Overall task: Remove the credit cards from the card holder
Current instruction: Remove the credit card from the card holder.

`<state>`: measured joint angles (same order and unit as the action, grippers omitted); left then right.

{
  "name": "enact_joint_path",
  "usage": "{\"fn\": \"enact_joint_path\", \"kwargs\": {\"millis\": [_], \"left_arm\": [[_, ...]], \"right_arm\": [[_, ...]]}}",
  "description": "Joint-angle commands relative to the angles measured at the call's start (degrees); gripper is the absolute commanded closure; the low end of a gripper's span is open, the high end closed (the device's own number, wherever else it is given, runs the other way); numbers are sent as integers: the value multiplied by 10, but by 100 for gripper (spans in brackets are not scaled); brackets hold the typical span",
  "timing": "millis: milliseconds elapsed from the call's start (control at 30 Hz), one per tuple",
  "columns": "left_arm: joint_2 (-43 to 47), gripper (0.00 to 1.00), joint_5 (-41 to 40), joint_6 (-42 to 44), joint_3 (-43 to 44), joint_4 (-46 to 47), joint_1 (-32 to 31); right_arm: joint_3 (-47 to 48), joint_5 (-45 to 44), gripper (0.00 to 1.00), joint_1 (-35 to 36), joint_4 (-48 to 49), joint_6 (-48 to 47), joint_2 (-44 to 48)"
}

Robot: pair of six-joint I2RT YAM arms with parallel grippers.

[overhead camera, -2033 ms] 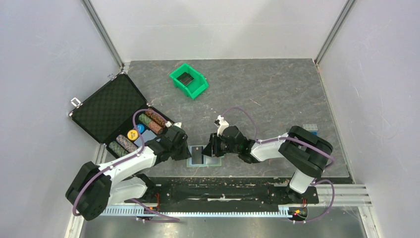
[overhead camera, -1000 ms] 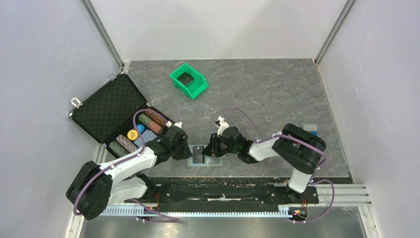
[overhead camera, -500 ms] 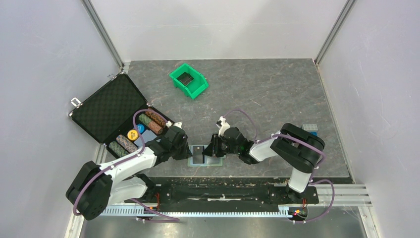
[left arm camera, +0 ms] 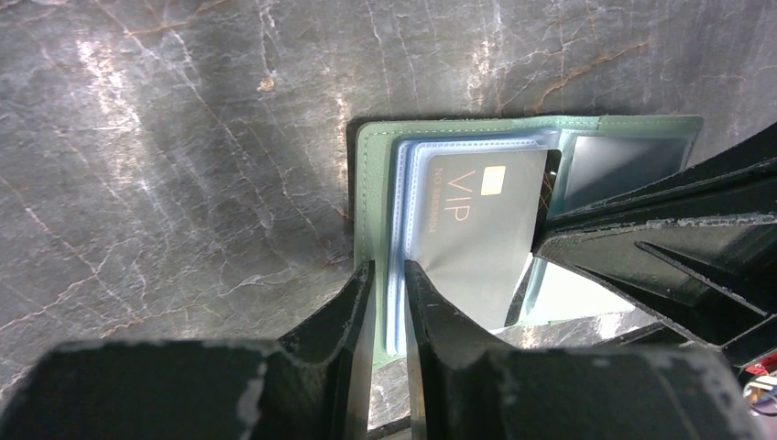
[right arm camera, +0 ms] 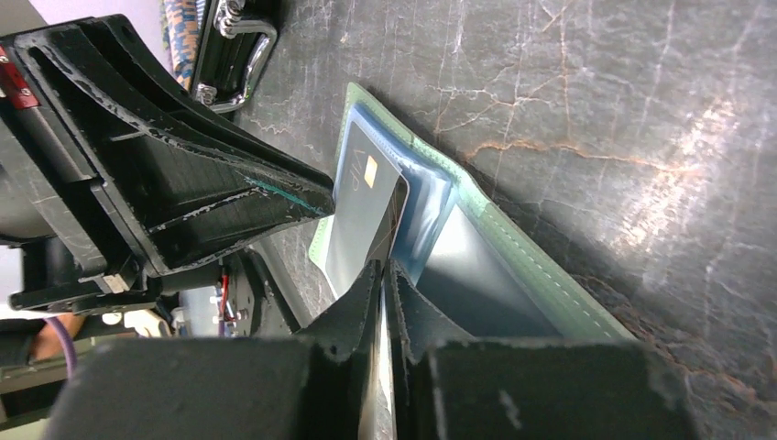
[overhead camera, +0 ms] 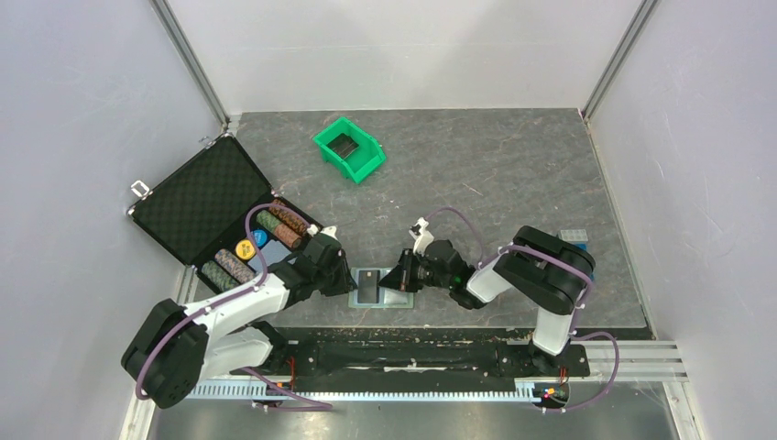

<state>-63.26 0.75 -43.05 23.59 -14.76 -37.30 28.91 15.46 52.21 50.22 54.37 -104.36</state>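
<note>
Tension is the point: your left gripper (left arm camera: 386, 275) clamps the card holder's (left arm camera: 370, 183) left edge so your right gripper (right arm camera: 386, 271), pinching the credit card (left arm camera: 476, 229), can slide it rightward.

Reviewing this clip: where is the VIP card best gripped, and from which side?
Its raised free edge, nearest the fold of the card holder, approached low from the right arm's side. The VIP card is thin and tilts up there, its opposite edge down at the holder's sleeve. The right gripper pinches that edge; the left gripper clamps the holder's outer edge.
</note>
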Motion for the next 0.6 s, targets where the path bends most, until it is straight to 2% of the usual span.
{"fn": "enact_joint_path", "kwargs": {"millis": [0, 200, 400, 567], "left_arm": [[-15, 77, 39, -16, -15, 34, -3], [-22, 78, 39, -23, -18, 39, -2], [-34, 78, 16, -17, -7, 12, -2], [-37, 78, 17, -16, -6, 12, -3]], "right_arm": [[-24, 30, 98, -5, 118, 37, -9], [-34, 30, 100, -14, 113, 33, 4], [-47, 28, 100, -29, 51, 0, 34], [-67, 34, 100, -45, 35, -14, 58]]}}
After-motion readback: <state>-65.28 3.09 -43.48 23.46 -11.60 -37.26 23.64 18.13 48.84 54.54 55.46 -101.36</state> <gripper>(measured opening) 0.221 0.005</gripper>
